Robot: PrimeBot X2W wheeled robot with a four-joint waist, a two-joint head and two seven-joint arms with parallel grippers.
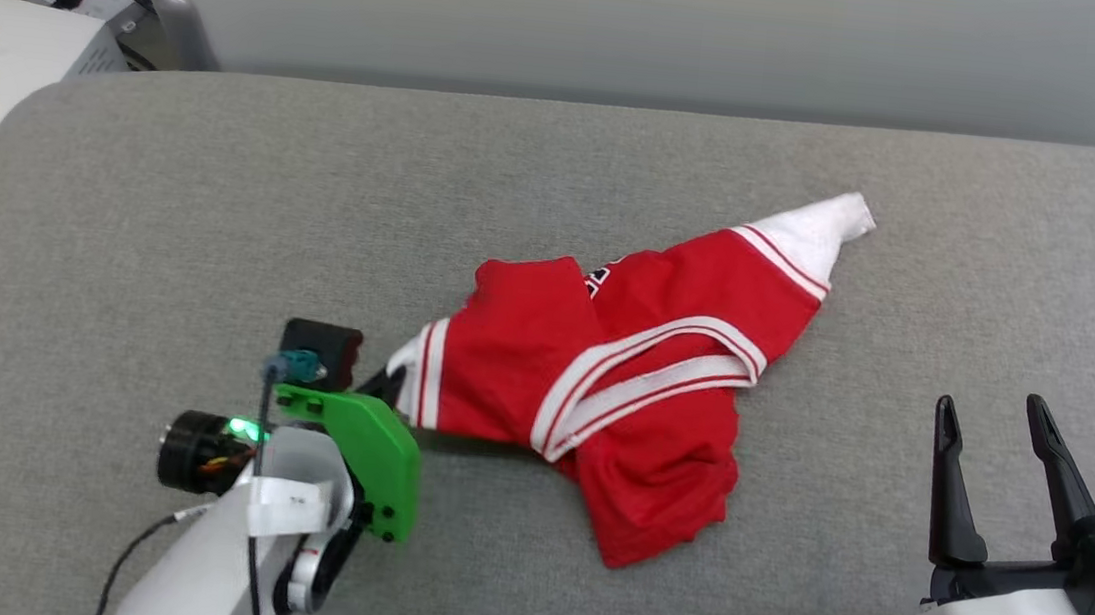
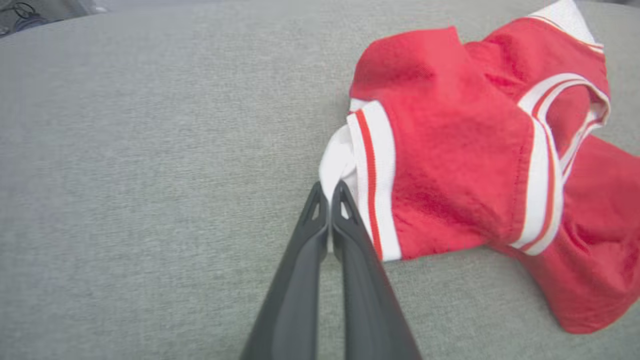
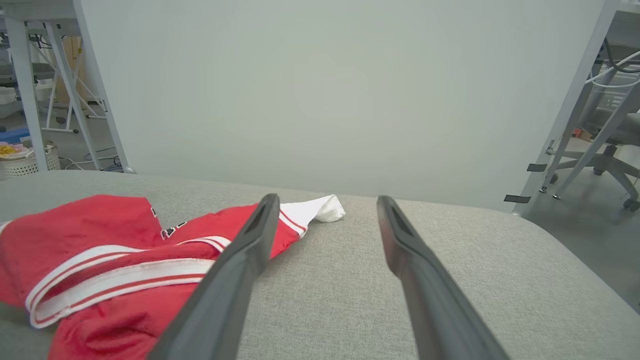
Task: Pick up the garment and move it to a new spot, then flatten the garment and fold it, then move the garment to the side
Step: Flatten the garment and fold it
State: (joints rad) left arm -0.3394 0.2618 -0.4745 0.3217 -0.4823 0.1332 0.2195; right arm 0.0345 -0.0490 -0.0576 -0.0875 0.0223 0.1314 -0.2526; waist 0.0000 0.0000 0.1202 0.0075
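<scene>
From the head, the garment (image 1: 663, 359) lies crumpled near the middle of the grey counter (image 1: 217, 195): red cloth, white short sleeves, red-and-white striped trim looping across its middle, and a scrap of black print (image 1: 601, 277) showing at a fold. Its long axis runs on a slant from the near sleeve (image 1: 415, 380) at lower left up to the far sleeve (image 1: 831, 229) at upper right, with one red lobe sagging toward the bottom edge. The left jaws meet the near sleeve's end, partly hidden behind the green wrist bracket (image 1: 373, 446); the right jaws stand spread wide at lower right, well apart from the cloth. Along the left wrist, the jaws are pressed together on the white edge of the near sleeve (image 2: 337, 160), and the garment (image 2: 450, 150) spreads away up and to the right of them. Along the right wrist, the jaws gape wide above the counter (image 3: 350, 300); the garment (image 3: 100, 250) lies left of them, its far sleeve (image 3: 320, 210) pointing into the gap between the fingers.
</scene>
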